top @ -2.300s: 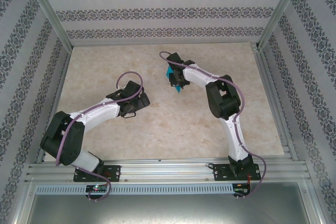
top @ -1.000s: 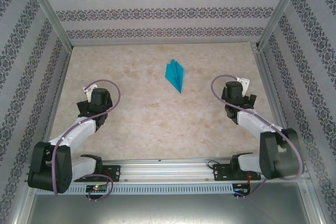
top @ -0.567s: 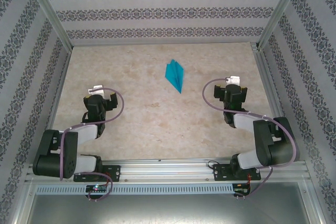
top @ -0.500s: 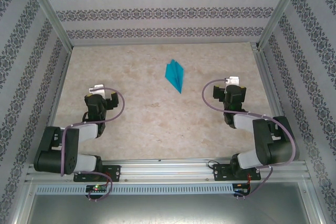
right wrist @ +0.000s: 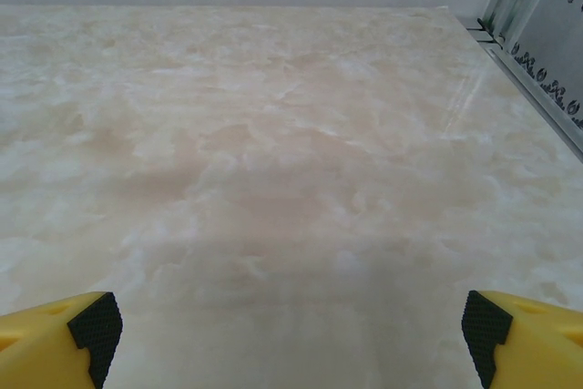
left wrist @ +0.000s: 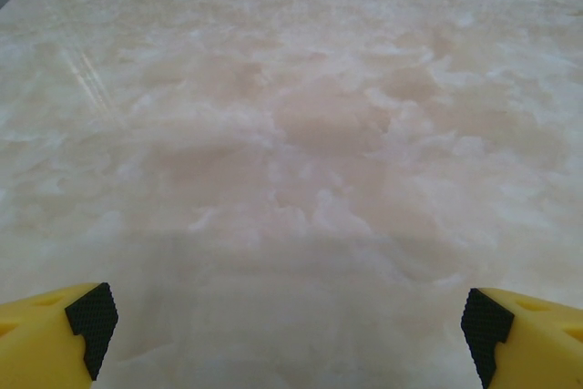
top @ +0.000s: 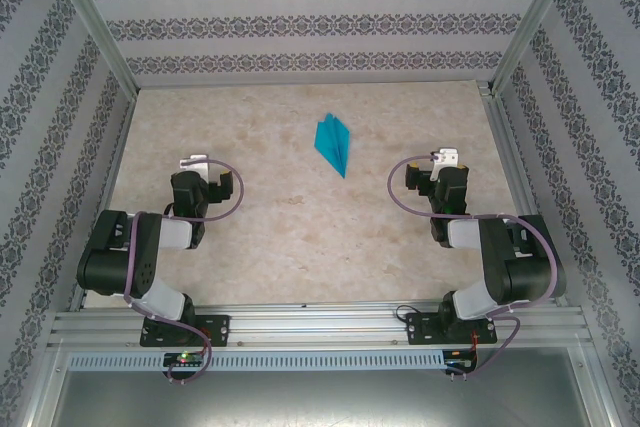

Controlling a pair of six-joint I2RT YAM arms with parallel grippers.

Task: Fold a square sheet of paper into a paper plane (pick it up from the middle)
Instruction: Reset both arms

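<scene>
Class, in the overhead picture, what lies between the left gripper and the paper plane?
Nothing: in the top external view, only bare table separates the left gripper from the paper plane.

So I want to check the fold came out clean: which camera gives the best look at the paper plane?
Top external: the paper plane lies whole on the table, tip pointing toward the arm bases. The wrist views face marbled tabletop beyond the open left gripper and right gripper.

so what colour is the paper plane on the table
Teal-blue, plain and unmarked. The paper plane shows best in the top external view.
</scene>
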